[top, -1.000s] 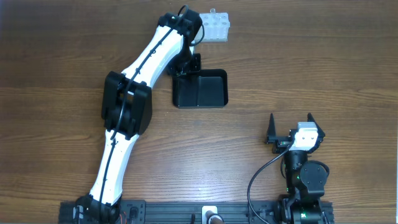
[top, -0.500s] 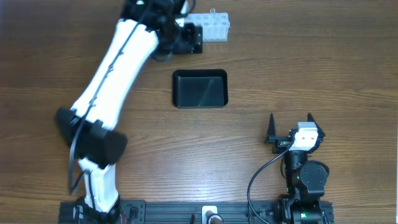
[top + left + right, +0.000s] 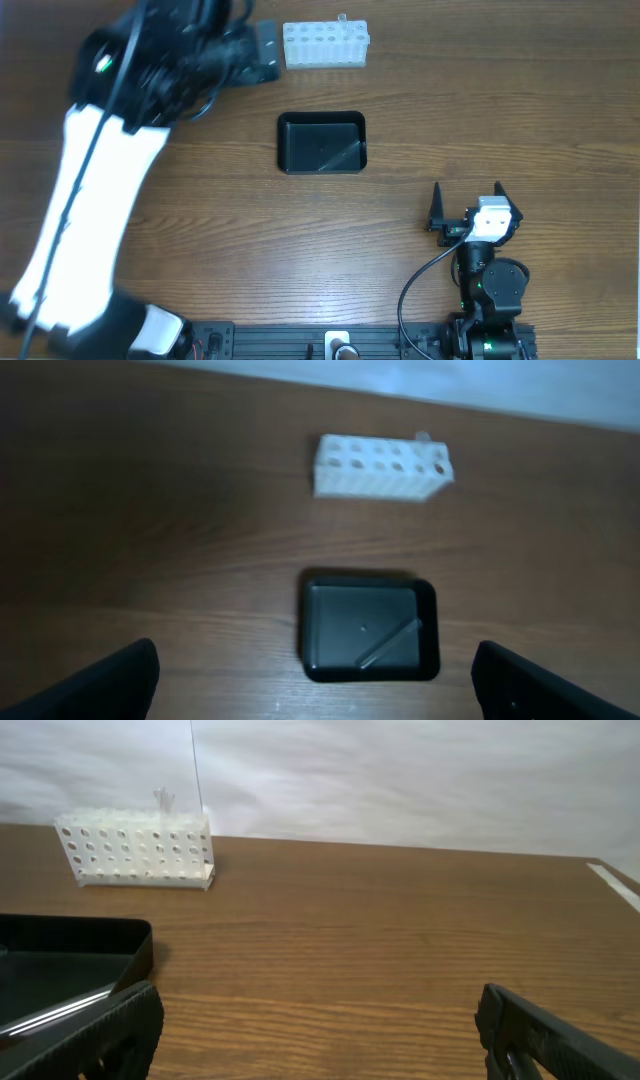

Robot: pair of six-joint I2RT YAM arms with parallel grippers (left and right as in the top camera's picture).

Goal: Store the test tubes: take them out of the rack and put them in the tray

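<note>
Tipping worries me: with left fingers (image 3: 110, 680) and right fingers (image 3: 100, 1030) spread empty, an off-centre pinch on the clear test tube (image 3: 343, 18) in the white plastic rack (image 3: 325, 45), near the black rectangular tray (image 3: 282, 140), could topple it.

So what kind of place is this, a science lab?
Probably a robot lab bench: the left arm and right arm stand at a wooden table holding a white test tube rack and a black tray.
</note>
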